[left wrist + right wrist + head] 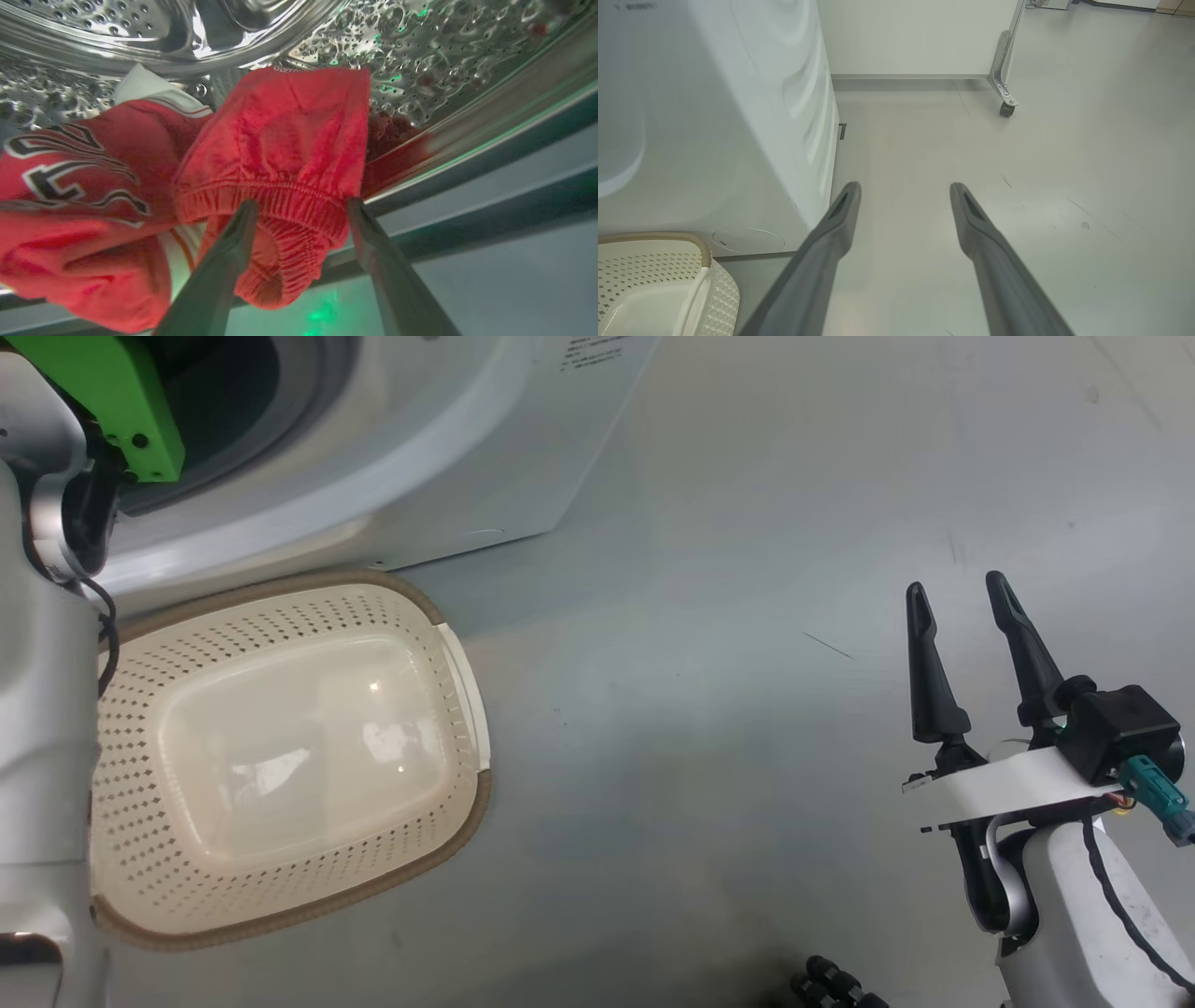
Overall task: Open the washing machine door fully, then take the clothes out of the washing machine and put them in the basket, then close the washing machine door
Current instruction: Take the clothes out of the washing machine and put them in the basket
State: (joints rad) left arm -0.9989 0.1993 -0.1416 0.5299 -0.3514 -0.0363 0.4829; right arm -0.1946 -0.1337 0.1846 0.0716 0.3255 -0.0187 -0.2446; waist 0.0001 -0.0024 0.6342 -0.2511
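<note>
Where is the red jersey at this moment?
In the left wrist view, the red jersey lies inside the washing machine, bunched at left and centre, right at the fingertips of the open left hand.

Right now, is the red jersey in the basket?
No, the basket holds nothing; its glossy cream bottom shows bare.

Lab-like room: bare floor (1041, 154), wheeled partition (915, 37), washing machine (714, 116).

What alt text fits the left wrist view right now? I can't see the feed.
The open left claw straddles a bunched red fold of the clothes, which lie inside the steel drum near its rim. Black-and-white lettering shows on the red cloth at the view's left, and the perforated drum wall curves above.
</note>
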